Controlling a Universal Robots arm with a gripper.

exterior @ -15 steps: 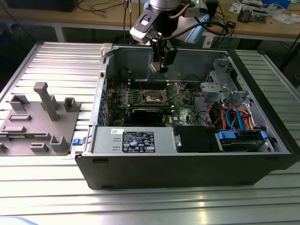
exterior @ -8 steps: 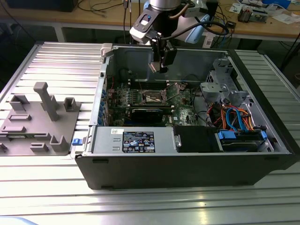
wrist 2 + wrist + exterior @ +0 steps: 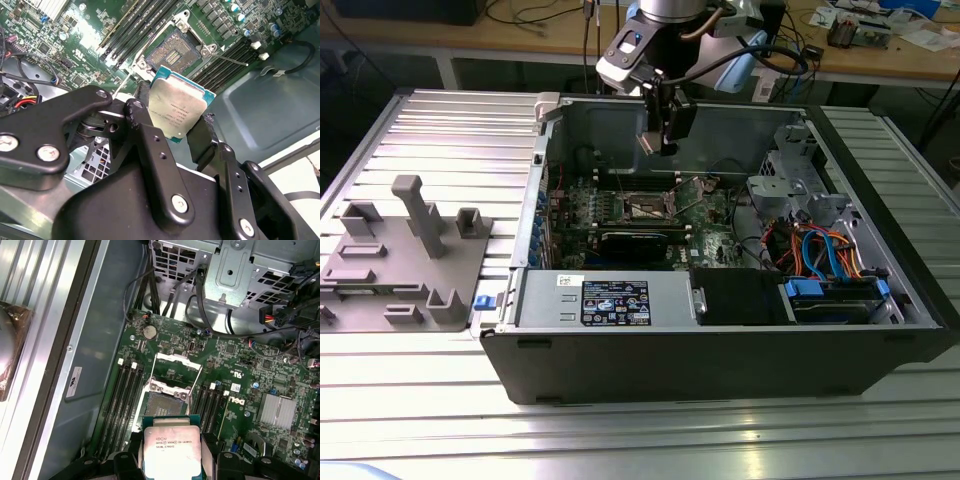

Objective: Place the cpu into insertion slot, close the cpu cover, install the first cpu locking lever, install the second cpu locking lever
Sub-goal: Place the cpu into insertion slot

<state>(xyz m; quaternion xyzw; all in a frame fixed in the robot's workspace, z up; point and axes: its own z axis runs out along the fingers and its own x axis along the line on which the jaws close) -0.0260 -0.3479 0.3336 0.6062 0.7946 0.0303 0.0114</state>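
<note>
Gripper (image 3: 172, 120): clenched on cpu (image 3: 177, 107) by two opposite edges; hangs inside the open pc case (image 3: 720, 350), above the board, touching nothing else.
Far left (exterior view): grey fixture tray (image 3: 410, 250) on ribbed metal surface (image 3: 420, 420); well apart from the work; no concern.
Mid-board: insertion slot (image 3: 162, 402) bare, contact field exposed; sits btwn rows of memory slots (image 3: 125, 400); cpu is above it and apart, not yet over centre.
Cover: cpu cover (image 3: 177, 358) swung up and open at the slot's far edge; path down to the slot looks free.
Chip attitude: silver top faces both wrist cams; looks tilted vs. board in the second wrist view, not yet parallel.
Step in hand (my read): placing cpu; nothing seated so far.
Method (judgement): level chip to board first; centre over slot; match corner mark and notches, orientation can't be told here; lower straight, no sideways slide, since contacts prob. bend easily; let go only once chip lies flat inside the grey rim; no pressing; keep gripper off the raised cover.
Right (exterior view): drive cage (image 3: 800, 190) w/ cable bundle (image 3: 820, 250); well apart; not in the way.
</note>
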